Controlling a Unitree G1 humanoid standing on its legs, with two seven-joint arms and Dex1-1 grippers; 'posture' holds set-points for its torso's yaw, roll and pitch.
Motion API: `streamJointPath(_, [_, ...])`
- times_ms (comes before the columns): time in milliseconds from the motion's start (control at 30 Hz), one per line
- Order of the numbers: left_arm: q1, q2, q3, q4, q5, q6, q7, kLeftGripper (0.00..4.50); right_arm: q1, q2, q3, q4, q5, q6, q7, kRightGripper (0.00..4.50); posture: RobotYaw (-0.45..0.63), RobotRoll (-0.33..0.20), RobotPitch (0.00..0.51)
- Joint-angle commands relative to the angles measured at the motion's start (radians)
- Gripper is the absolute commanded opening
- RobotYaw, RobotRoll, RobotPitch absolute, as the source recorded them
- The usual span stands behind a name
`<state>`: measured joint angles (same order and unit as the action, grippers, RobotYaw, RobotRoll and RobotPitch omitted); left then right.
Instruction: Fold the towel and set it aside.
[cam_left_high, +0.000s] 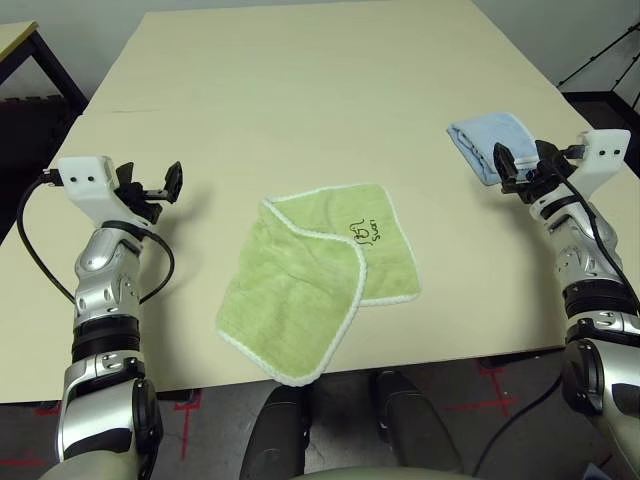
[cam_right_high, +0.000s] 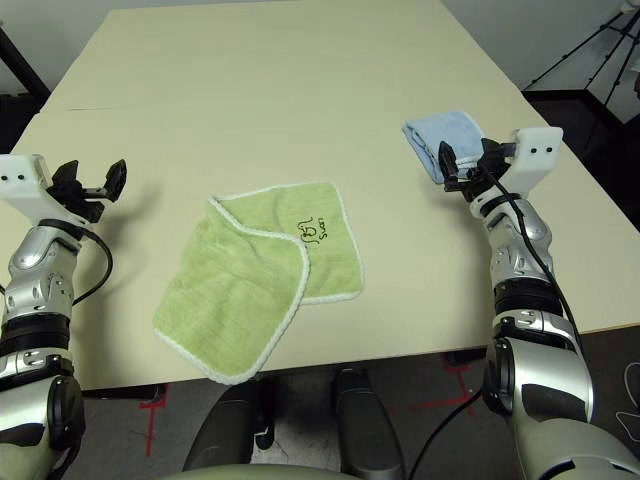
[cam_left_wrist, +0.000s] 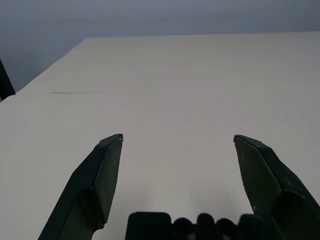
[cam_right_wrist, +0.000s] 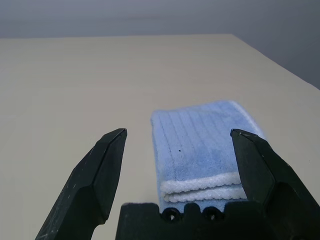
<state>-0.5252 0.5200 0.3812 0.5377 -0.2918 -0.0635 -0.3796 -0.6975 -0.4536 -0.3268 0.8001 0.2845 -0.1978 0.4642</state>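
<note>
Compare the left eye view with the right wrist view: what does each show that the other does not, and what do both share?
Left eye view alone: the green towel lying partly folded near the table's front edge, and the open left tool held off to its side.

Right wrist view alone: the stacked white-edged layers at the near end of the folded light blue cloth, seen close between the open fingers.

Both share: the beige table, the light blue cloth, and the open right tool, empty.

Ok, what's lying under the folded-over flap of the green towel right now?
Under the flap is the towel's own lower layer, resting flat on the table. The logo sits on the uncovered part. Whatever else the flap covers, such as a tag, cannot be seen.
</note>
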Motion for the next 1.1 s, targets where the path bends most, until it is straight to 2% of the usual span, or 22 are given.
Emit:
streamJointPath(33, [-0.001,-0.003,-0.008,0.023,0.002,0.006,-0.007,4.5,0.026,0.012,-0.007,-0.022,0.008,-0.007,-0.01,4.49,-0.07,0.0,0.158])
streamJointPath(567, [-0.028,0.009,0.002,0.101,0.002,-0.026,-0.012,4.5,0.061,0.062,0.019,-0.1,-0.007,0.016,-0.057,4.49,-0.05,0.0,0.161])
streamJointPath(733, [-0.045,0.017,-0.011,0.093,-0.023,0.0,-0.09,4.5,0.021,0.054,0.034,-0.078,-0.003,0.034,-0.024,4.49,-0.02,0.0,0.164])
streamJointPath(800, [-0.05,0.028,-0.022,0.077,-0.046,0.038,-0.166,4.5,0.002,0.036,0.031,-0.054,-0.001,0.034,-0.004,4.49,-0.03,0.0,0.159])
streamJointPath(867, [-0.055,0.047,-0.048,0.058,-0.069,0.08,-0.284,4.5,-0.027,0.002,0.033,-0.019,0.016,0.053,0.084,4.49,-0.02,0.0,0.178])
streamJointPath(967, [-0.083,0.108,-0.101,0.06,-0.076,0.129,-0.463,4.5,-0.087,-0.054,0.043,0.03,0.045,0.124,0.244,4.49,-0.01,0.0,0.189])
streamJointPath(1100, [-0.15,0.205,-0.166,0.119,-0.052,0.166,-0.666,4.5,-0.14,-0.087,0.078,0.075,0.022,0.154,0.356,4.49,0.0,0.0,0.193])
